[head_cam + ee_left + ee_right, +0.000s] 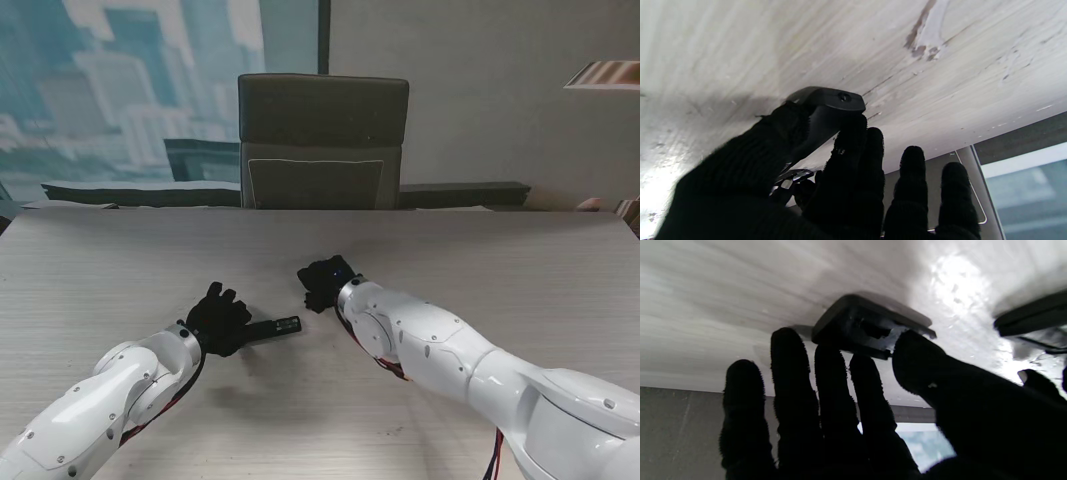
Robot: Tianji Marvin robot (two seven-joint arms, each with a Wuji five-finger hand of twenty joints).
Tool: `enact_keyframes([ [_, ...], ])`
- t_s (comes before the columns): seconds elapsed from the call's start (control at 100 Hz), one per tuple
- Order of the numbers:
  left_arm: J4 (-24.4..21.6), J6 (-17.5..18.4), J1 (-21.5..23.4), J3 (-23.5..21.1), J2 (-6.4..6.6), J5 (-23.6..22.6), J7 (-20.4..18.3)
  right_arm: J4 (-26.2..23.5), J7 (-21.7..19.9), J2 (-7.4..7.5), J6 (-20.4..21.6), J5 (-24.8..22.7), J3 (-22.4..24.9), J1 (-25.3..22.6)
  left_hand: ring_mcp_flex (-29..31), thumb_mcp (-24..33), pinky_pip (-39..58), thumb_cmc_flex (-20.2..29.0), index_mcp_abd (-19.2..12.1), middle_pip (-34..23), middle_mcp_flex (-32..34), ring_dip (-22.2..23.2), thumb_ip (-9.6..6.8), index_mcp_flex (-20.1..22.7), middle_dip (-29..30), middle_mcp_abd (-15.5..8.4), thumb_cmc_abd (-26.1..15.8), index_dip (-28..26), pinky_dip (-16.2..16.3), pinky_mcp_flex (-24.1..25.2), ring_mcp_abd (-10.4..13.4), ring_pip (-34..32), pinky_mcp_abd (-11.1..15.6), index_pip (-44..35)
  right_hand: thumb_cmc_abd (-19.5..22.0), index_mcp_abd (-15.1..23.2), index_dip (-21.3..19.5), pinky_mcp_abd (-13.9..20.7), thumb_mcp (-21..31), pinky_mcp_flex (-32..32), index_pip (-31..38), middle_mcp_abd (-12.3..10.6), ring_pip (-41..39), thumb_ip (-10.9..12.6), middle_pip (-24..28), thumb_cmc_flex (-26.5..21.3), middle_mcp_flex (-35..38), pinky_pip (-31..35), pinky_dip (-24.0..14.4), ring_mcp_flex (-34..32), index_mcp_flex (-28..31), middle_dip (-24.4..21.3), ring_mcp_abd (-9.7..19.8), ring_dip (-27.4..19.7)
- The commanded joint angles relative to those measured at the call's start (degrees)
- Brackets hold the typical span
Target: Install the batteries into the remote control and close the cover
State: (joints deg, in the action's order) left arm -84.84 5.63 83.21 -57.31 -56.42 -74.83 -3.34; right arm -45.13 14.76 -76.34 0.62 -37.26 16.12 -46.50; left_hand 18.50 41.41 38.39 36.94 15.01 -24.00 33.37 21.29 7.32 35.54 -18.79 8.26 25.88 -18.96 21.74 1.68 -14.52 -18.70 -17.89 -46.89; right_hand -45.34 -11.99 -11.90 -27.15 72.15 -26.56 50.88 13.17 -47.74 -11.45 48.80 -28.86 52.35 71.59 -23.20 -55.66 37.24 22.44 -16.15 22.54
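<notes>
there, remote control [275, 328] in left hand [218, 320].

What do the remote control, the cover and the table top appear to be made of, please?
Remote control: probably matte black moulded plastic, with rounded edges and dull sheen. Cover: likely the same plastic, showing moulded clips. Table top: pale wood-grain surface, possibly laminate, with worn patches.

office | wood-grain table [120, 250] | chair [322, 140] | high-rise window view [130, 80]
</notes>
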Motion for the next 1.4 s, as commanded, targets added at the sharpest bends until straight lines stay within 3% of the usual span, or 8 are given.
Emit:
enact_keyframes([
  [0.0, 2.2, 0.1, 1.5, 0.9, 0.00, 0.0, -2.2, 0.2, -2.5, 1.35, -0.5, -0.7, -0.7, -2.9, 0.5, -1.8, 1.0, 6.7, -16.4, -0.9, -0.2, -0.6, -1.42, 2.8, -0.6, -0.7, 0.7, -1.9, -0.7, 0.5, -0.5, -0.8, -0.5, -6.1, -2.9, 4.6, -5.9, -0.8, 3.2, -0.1, 0.1, 0.6, -1.5, 3.0, 2.4, 1.5, -0.9, 2.3, -1.4, -0.7, 2.7, 1.5, 1.7, 1.0],
  [0.5, 2.0, 0.2, 1.2, 1.2, 0.02, 0.2, -2.9, -7.2, -2.5, 6.39, -2.2, -5.2, 4.3, -7.2, 0.7, -1.8, 0.9, 6.8, -16.3, -1.0, 0.0, -0.6, -1.44, 2.8, -0.6, -0.7, 0.6, -1.9, -0.8, 0.5, -0.6, -0.8, -0.5, -6.1, -4.4, 3.5, -7.8, 0.5, -0.4, 6.2, 0.6, 1.5, -1.9, 2.1, 4.9, 7.8, -13.1, 0.2, -1.5, 9.9, -8.0, 3.2, 2.1, 3.1],
  [0.84, 1.9, 0.2, 1.1, 1.3, 0.02, 0.3, -3.5, -7.7, -0.6, 7.27, -1.0, -6.8, 5.4, -8.5, 0.7, -1.9, 0.9, 6.8, -16.5, -1.0, 0.0, -0.5, -1.43, 2.8, -0.6, -0.8, 0.6, -1.9, -0.8, 0.4, -0.6, -0.8, -0.5, -6.1, -4.8, 5.9, -10.2, 0.0, -0.2, 10.0, 5.8, 1.2, 0.7, 1.8, 4.8, 8.3, -17.3, -4.6, 0.7, 13.8, -8.4, 3.1, 3.0, 3.3],
  [1.09, 1.8, 0.2, 1.2, 1.2, 0.02, 0.3, -3.5, -6.3, 1.4, 7.14, -0.1, -7.5, 4.1, -9.2, 0.7, -1.9, 0.9, 6.8, -16.3, -1.0, 0.0, -0.5, -1.45, 2.8, -0.6, -0.7, 0.6, -1.9, -0.8, 0.5, -0.6, -0.8, -0.5, -6.1, -8.3, 11.9, -17.3, -0.1, 3.0, 10.4, 20.0, 0.3, 0.6, 1.6, 6.1, 5.1, -17.5, -5.2, 1.6, 13.5, -4.4, 3.5, 4.0, 3.8],
  [1.12, 1.8, 0.2, 1.2, 1.2, 0.02, 0.2, -3.5, -6.1, 1.7, 7.04, -0.2, -7.4, 4.0, -9.4, 0.7, -1.9, 0.9, 6.8, -16.1, -1.0, 0.0, -0.5, -1.45, 2.7, -0.6, -0.8, 0.6, -1.9, -0.8, 0.5, -0.6, -0.8, -0.5, -6.0, -9.1, 12.8, -13.9, -0.1, 3.1, 10.4, 23.4, 0.2, 0.4, -2.1, 6.4, 4.2, -17.3, -5.1, 1.7, 13.3, -4.3, 3.6, 4.0, 3.8],
  [1.17, 1.7, 0.2, 1.3, 1.2, 0.01, 0.2, -3.5, -5.8, 2.0, 6.90, -0.3, -7.3, 3.9, -9.6, 0.7, -1.9, 0.9, 6.8, -16.5, -1.0, 0.0, -0.5, -1.45, 2.8, -0.6, -0.7, 0.6, -1.9, -0.8, 0.5, -0.6, -0.8, -0.5, -6.1, -10.3, 14.7, -11.6, -0.1, 2.9, 10.4, 28.1, 0.0, 0.0, -5.8, 6.8, 2.5, -16.7, -5.1, 1.7, 12.8, -4.3, 3.7, 4.2, 4.0],
  [1.29, 1.7, 0.2, 1.3, 1.2, 0.01, 0.2, -3.5, -5.5, 3.0, 6.74, -0.5, -7.2, 4.0, -10.1, 0.7, -2.0, 0.9, 6.8, -16.4, -1.0, 0.0, -0.5, -1.42, 2.8, -0.6, -0.7, 0.6, -1.9, -0.8, 0.5, -0.7, -0.8, -0.5, -6.1, -11.8, 18.1, -13.3, -0.5, 3.0, 9.6, 34.8, -0.8, -1.2, -8.5, 8.3, -0.7, -14.4, -5.4, 1.9, 10.8, -3.3, 4.3, 4.3, 4.3],
  [1.39, 1.7, 0.2, 1.2, 1.3, 0.02, 0.2, -3.7, -5.5, 4.3, 6.71, -0.6, -7.4, 4.7, -10.7, 0.7, -2.0, 0.9, 6.8, -16.4, -1.0, 0.0, -0.5, -1.45, 2.7, -0.6, -0.8, 0.6, -1.9, -0.8, 0.5, -0.6, -0.8, -0.5, -6.1, -12.7, 19.1, -18.9, -1.4, 3.9, 7.9, 36.6, -1.5, -3.3, -8.9, 10.6, -3.1, -11.9, -5.8, 2.4, 8.0, -1.7, 5.1, 4.7, 4.7],
])
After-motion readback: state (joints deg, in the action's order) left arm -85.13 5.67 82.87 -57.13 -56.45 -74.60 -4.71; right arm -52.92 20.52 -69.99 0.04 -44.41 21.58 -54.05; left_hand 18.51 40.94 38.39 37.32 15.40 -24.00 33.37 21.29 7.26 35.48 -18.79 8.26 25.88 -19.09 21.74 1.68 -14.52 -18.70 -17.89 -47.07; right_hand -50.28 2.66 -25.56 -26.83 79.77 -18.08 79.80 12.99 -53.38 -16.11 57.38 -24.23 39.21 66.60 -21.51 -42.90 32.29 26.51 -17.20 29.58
